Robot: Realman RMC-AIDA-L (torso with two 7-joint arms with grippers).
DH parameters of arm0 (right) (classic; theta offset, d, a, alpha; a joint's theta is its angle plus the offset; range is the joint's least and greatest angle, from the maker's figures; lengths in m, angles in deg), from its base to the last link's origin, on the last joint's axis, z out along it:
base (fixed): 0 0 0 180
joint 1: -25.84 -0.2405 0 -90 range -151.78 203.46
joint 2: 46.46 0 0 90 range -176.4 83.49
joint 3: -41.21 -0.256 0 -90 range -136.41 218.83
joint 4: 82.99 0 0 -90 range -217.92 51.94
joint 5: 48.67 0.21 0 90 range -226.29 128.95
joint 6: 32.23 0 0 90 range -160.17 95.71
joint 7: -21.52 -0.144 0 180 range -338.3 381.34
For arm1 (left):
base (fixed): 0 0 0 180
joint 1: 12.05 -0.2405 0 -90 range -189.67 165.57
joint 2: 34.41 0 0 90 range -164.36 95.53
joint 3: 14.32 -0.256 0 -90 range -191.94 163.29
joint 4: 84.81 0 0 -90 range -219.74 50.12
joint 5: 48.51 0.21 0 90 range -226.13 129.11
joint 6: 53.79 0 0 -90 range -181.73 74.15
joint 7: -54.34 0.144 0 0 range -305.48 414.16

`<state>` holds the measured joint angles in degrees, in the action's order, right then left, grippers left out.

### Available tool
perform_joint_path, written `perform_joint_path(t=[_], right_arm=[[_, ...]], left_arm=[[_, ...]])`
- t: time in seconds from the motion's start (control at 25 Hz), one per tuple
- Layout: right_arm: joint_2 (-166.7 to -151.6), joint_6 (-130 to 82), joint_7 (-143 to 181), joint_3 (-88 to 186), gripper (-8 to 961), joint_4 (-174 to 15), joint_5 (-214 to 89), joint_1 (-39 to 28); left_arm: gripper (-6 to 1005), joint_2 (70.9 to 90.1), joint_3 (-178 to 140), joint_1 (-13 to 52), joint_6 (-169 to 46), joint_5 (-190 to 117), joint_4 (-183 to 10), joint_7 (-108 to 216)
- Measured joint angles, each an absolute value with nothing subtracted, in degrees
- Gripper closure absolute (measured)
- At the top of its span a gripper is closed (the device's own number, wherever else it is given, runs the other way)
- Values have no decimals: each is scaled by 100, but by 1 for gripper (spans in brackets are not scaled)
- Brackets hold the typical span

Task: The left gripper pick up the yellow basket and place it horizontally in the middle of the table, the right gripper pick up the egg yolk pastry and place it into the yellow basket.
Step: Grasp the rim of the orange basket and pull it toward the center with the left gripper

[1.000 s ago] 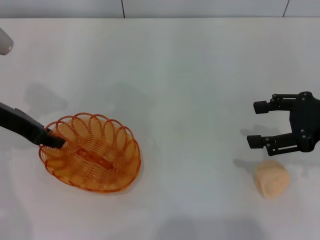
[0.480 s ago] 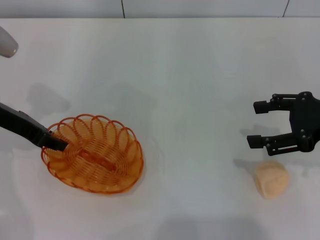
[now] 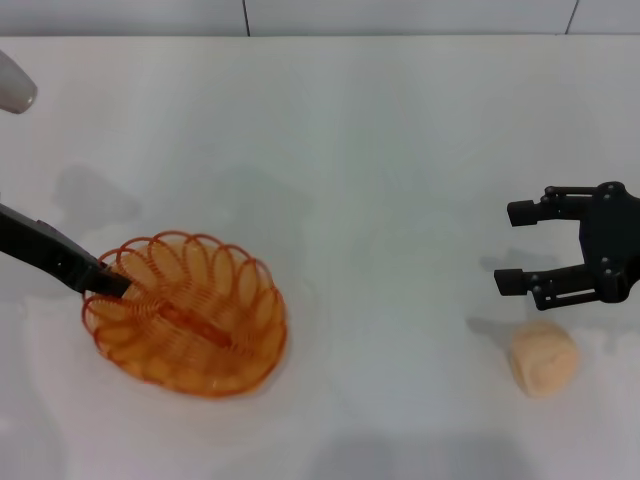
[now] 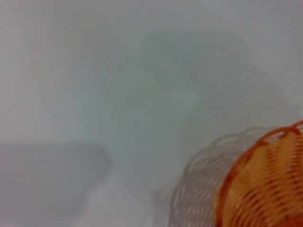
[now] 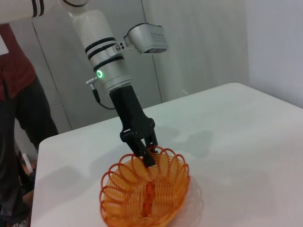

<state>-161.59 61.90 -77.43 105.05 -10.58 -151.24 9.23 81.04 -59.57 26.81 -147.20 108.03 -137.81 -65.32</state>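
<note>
The yellow basket (image 3: 188,313) is an oval orange wire basket at the left of the table, tilted and lifted slightly. It also shows in the right wrist view (image 5: 146,191) and the left wrist view (image 4: 265,184). My left gripper (image 3: 108,281) is closing on the basket's left rim; in the right wrist view the left gripper (image 5: 146,153) closes on the rim from above. The egg yolk pastry (image 3: 545,358), a pale peach ball, lies on the table at the right. My right gripper (image 3: 521,248) hovers open just behind the pastry, empty.
The white table (image 3: 380,180) spreads between the basket and the pastry. A person in a red shirt (image 5: 14,94) stands beyond the table's far edge, behind the left arm, in the right wrist view.
The basket has shifted slightly toward the front and right and tilted, with the left gripper closing on its rim. The right gripper and the pastry have not moved.
</note>
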Motion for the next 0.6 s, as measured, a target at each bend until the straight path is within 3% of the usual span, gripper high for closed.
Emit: perform_joint_path(t=[0.6], right_arm=[[-16159, 6190, -7745, 10465, 95, -1069, -15124, 898]], left_arm=[[893, 8060, -6015, 2698, -14728, 10801, -13809, -6524]])
